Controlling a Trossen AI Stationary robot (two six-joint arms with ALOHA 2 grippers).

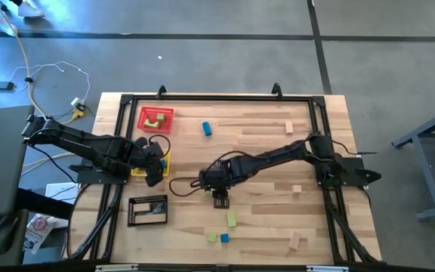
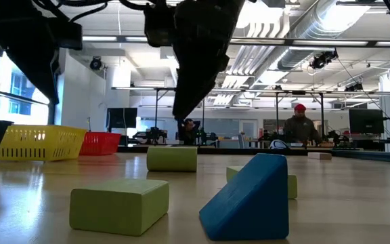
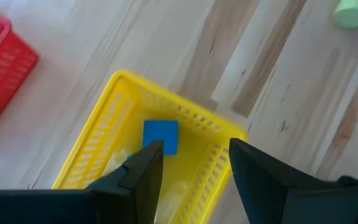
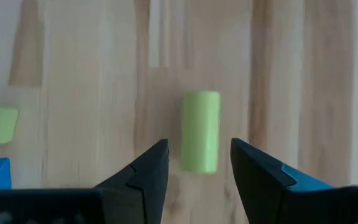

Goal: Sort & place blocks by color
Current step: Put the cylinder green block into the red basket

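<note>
My left gripper (image 3: pixel 194 149) hangs open over the yellow tray (image 1: pixel 162 160) at the table's left. A blue block (image 3: pixel 160 135) lies flat on the tray's floor below its fingers. My right gripper (image 4: pixel 199 145) stands open above the table's middle (image 1: pixel 220 199), fingers pointing down. A light green bar (image 4: pixel 201 140) lies flat on the wood under it, clear of both fingers; it also shows in the low view (image 2: pixel 172 158). Nearer the front edge lie a small green block (image 1: pixel 213 237) and a blue wedge (image 2: pixel 249 196).
A red tray (image 1: pixel 155 119) with green blocks stands at the far left, a black tray (image 1: pixel 148 210) at the near left. A blue block (image 1: pixel 207 128) lies far of centre. Tan blocks (image 1: pixel 289 127) (image 1: pixel 297 189) (image 1: pixel 297 242) are scattered on the right half.
</note>
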